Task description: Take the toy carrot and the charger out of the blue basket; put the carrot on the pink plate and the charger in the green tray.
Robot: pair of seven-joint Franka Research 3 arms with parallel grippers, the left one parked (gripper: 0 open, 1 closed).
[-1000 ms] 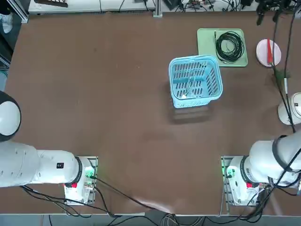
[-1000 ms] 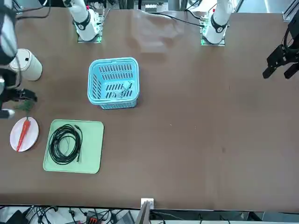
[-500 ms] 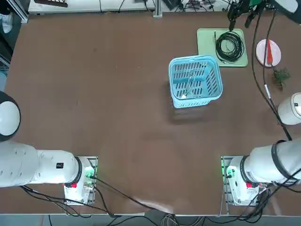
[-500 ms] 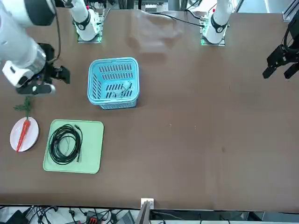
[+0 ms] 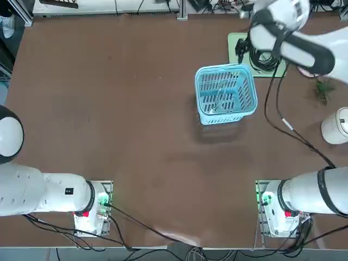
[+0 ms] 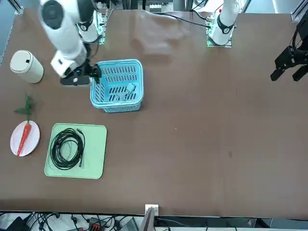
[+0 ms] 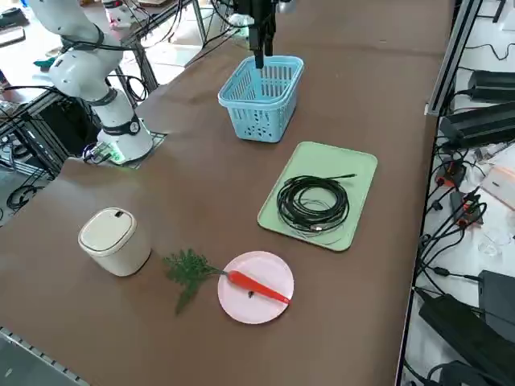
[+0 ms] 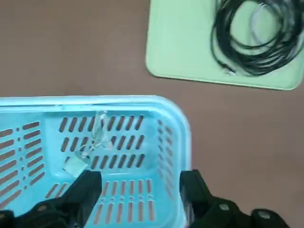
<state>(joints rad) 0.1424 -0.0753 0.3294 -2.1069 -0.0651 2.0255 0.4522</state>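
I read the charger [image 8: 75, 165], a small white block with a thin cord, lying inside the blue basket [image 5: 225, 93]. The toy carrot [image 7: 257, 286] lies on the pink plate [image 7: 256, 287], leafy top overhanging toward 9 o'clock in the right side view. A coiled black cable [image 7: 313, 203] occupies the green tray [image 7: 319, 193]. The right claw [image 8: 140, 186], fingers apart and empty, hangs over the basket rim nearest the tray.

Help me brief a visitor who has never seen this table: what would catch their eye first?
Probably the right gripper, open and empty, hanging over the blue basket near the table's middle, where the charger lies on the slatted bottom. Next, the toy carrot already on the pink plate at the table's edge, its green top trailing off the plate, and beside it the green tray holding a coiled black cable.
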